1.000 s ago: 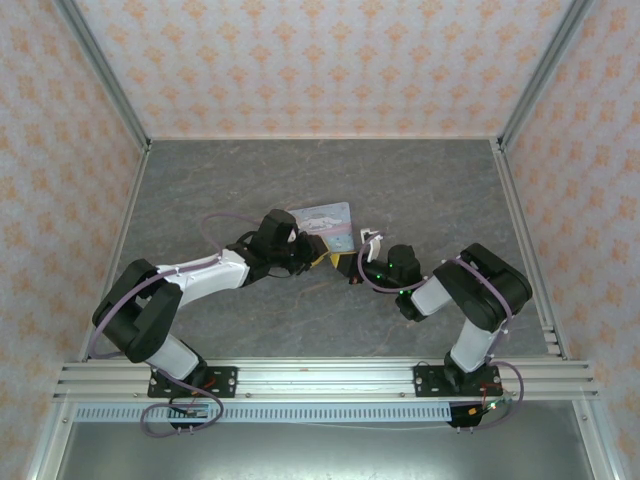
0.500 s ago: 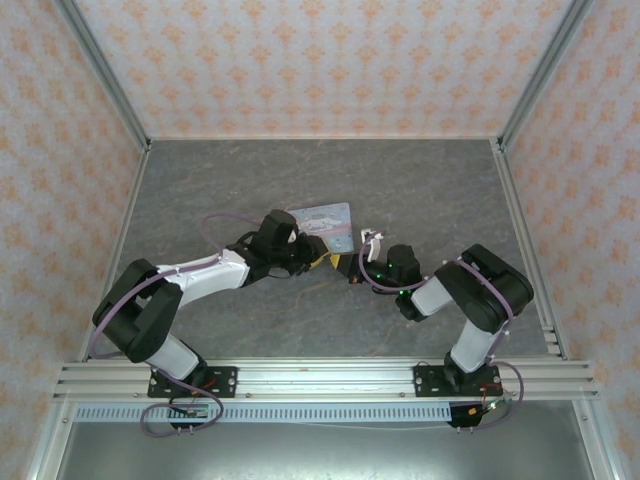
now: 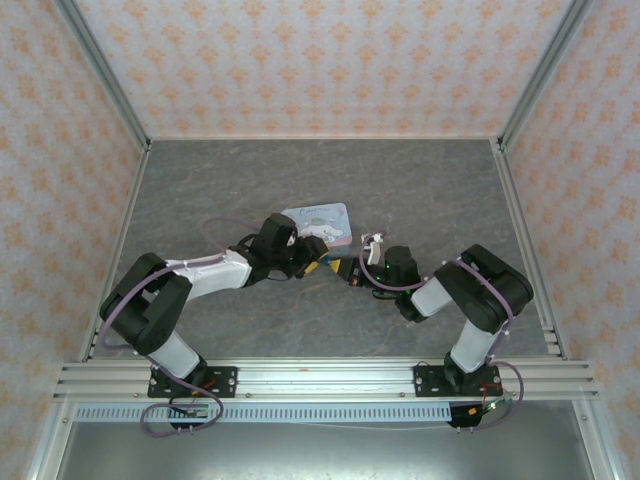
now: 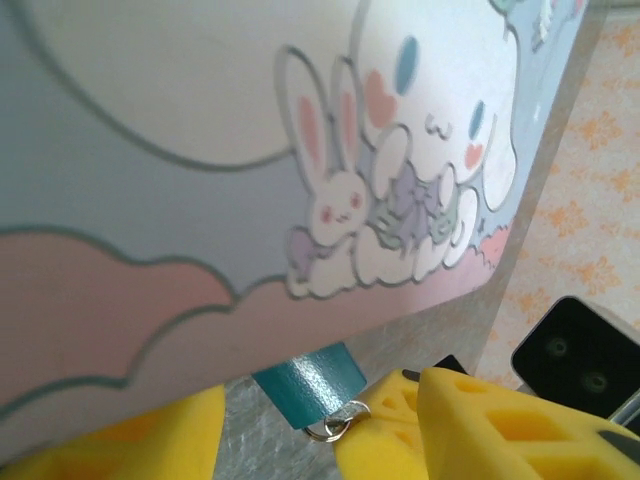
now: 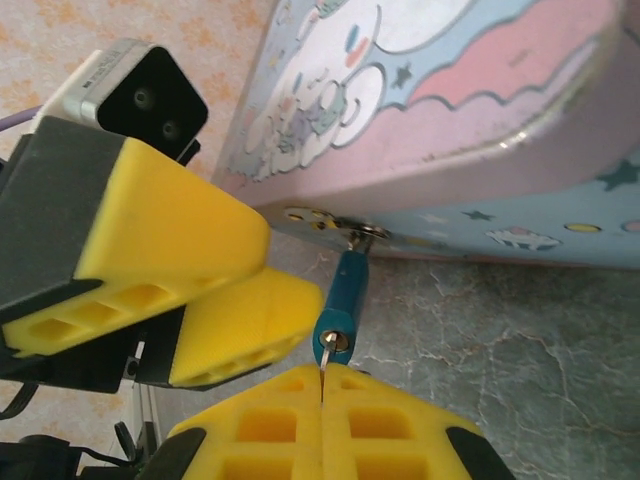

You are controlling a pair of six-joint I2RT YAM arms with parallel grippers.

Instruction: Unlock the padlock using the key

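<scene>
A tiny teal padlock [image 5: 340, 290] hangs from a silvery tab on the lower edge of a pastel cartoon tin [image 5: 480, 130], near the centre of the right wrist view. A thin silvery key [image 5: 327, 345] sticks into the underside of the padlock. The right tool [image 5: 323, 392] rises from the bottom of that view, its two yellow foam fingers pressed together on the key.

At the left of the same view, the left tool [image 5: 285, 270] lies tilted with its yellow fingers apart. The tip of the lower finger is just beside the padlock, and whether they touch is unclear.

In the left wrist view, the padlock [image 4: 308, 380] pokes out under the tin [image 4: 200, 150] at the bottom centre, with a small metal ring at its end. It sits in the gap of the left tool [image 4: 285, 440], whose fingers are in the lower left and lower right corners.

In the top view, the tin [image 3: 322, 220] lies flat on the grey marbled bench [image 3: 420, 180], near its middle. The left arm, based at the lower left, folds its elbow outward and reaches right. Its left tool [image 3: 315, 262] sits at the tin's lower edge. The right arm, based at the lower right, bends at the right and reaches left, low over the bench. The right tool [image 3: 352, 272] is just beside the left one.
</scene>
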